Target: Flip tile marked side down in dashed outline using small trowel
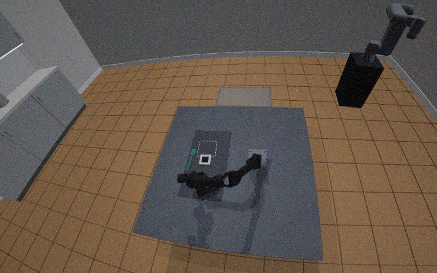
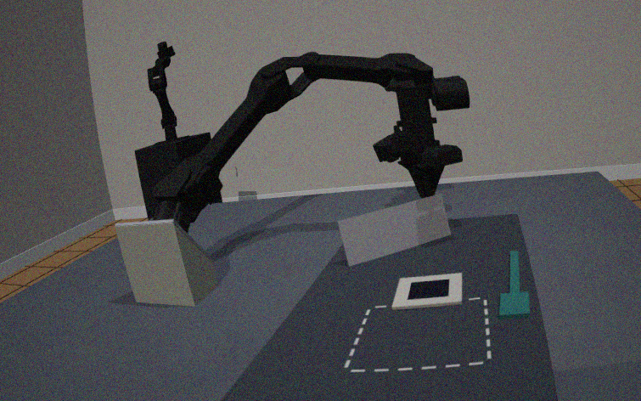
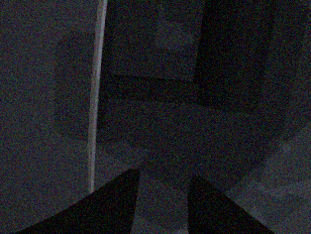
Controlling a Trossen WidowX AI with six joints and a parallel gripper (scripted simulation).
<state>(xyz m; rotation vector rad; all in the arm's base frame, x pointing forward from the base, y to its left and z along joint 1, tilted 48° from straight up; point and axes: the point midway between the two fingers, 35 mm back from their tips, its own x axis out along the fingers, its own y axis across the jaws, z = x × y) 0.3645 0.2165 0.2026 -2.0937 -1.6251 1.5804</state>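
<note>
The tile point(image 1: 205, 159) point(image 2: 428, 290) lies flat on the dark mat point(image 1: 224, 142) point(image 2: 307, 348), its dark marked square facing up. Its near edge overlaps the far side of the dashed outline point(image 2: 381, 369). The teal trowel point(image 1: 193, 152) point(image 2: 514, 303) lies flat on the mat beside the tile, its blade near the outline and its handle pointing toward the arm's side of the mat in the top view. My gripper point(image 1: 201, 194) point(image 2: 429, 194) point(image 3: 163, 182) points down above the far part of the mat, away from tile and trowel. Its fingers are slightly apart with nothing between them.
A pale upright panel point(image 2: 387, 231) point(image 3: 95, 99) stands on the mat beyond the tile, close to my fingertips in the exterior view. My arm's base plate point(image 1: 262, 154) is on the blue-grey table point(image 1: 281, 203). A second arm stands on a black pedestal point(image 1: 359, 81) off the table.
</note>
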